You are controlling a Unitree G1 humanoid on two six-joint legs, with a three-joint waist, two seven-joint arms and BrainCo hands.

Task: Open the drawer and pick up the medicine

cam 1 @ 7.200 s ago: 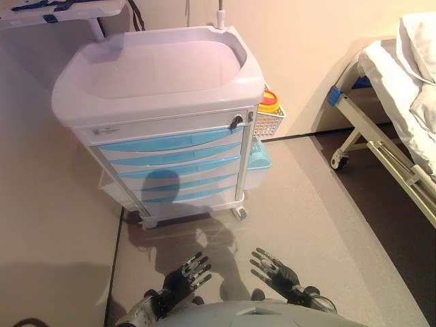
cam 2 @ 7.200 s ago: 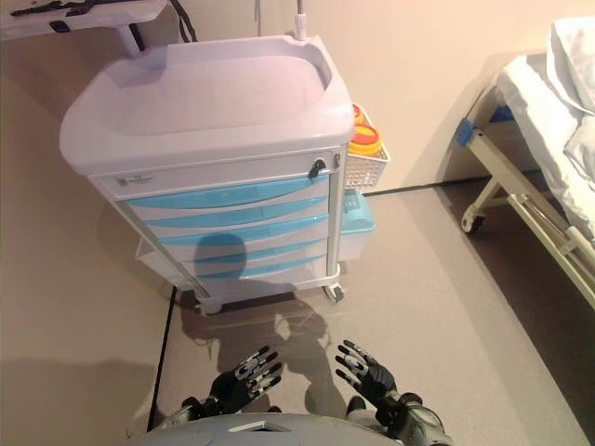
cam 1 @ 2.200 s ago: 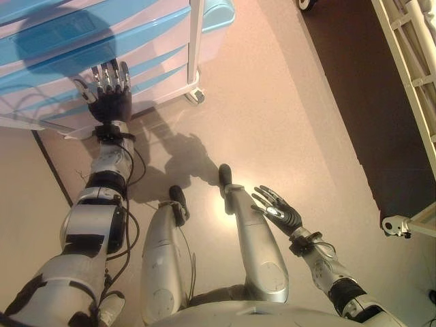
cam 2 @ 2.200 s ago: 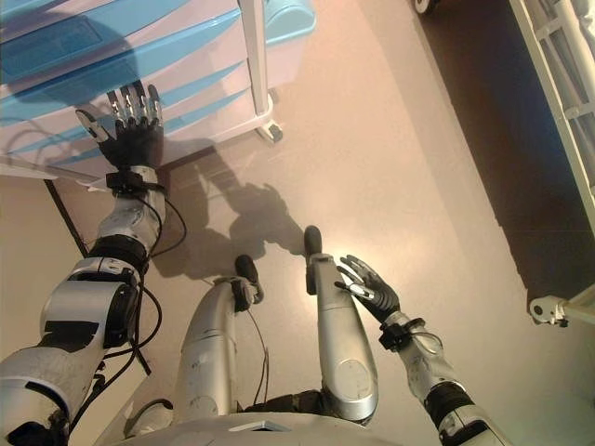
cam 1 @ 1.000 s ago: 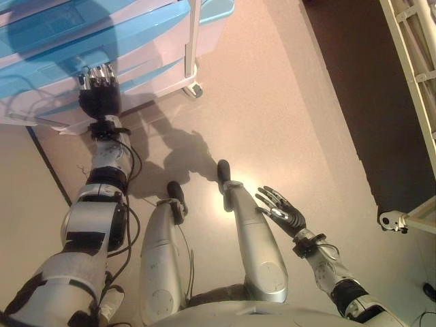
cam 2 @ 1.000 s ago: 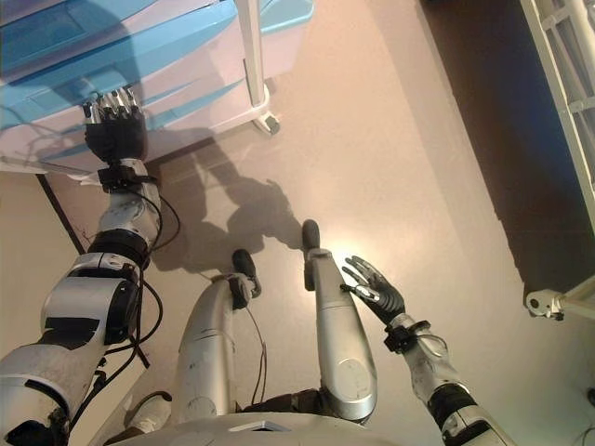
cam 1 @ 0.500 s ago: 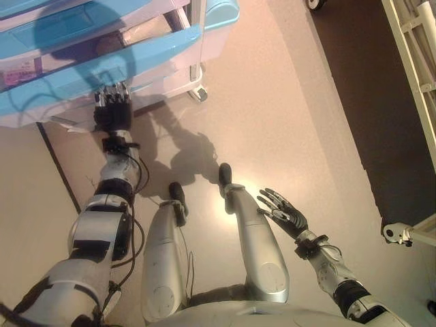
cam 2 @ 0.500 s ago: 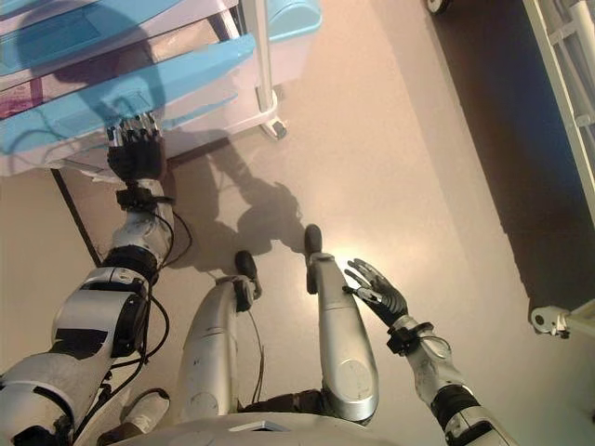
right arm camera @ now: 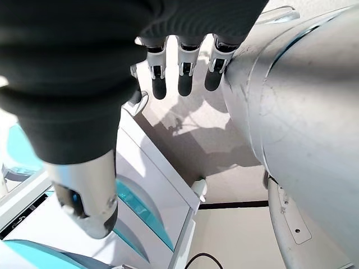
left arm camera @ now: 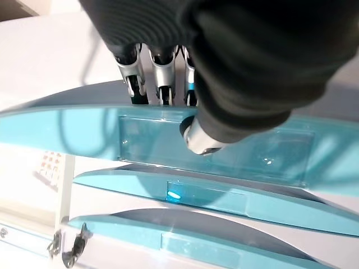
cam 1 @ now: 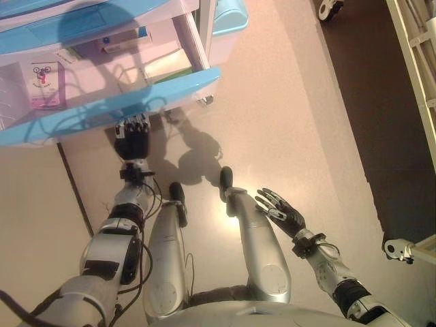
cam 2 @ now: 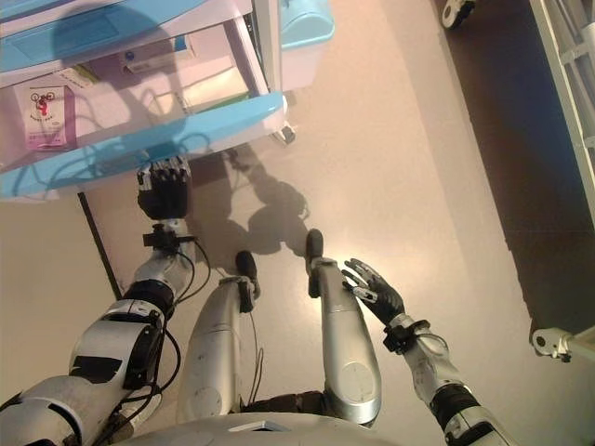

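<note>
Left eye view shows my left hand (cam 1: 132,139) hooked under the drawer (cam 1: 109,112) front, fingertips hidden, so I can't tell its grip. I'd draw straight back, level. Inside lie medicine boxes (cam 1: 46,85) and packets. My right hand (cam 1: 283,210) hangs low, fingers spread, holding nothing.

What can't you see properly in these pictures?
- Left hand: fingertips hidden under the open drawer front, in eye and wrist views alike.
- Boxes in the drawer: print too small to tell which is medicine.
- Drawer's left end: cut off by the picture edge.
</note>
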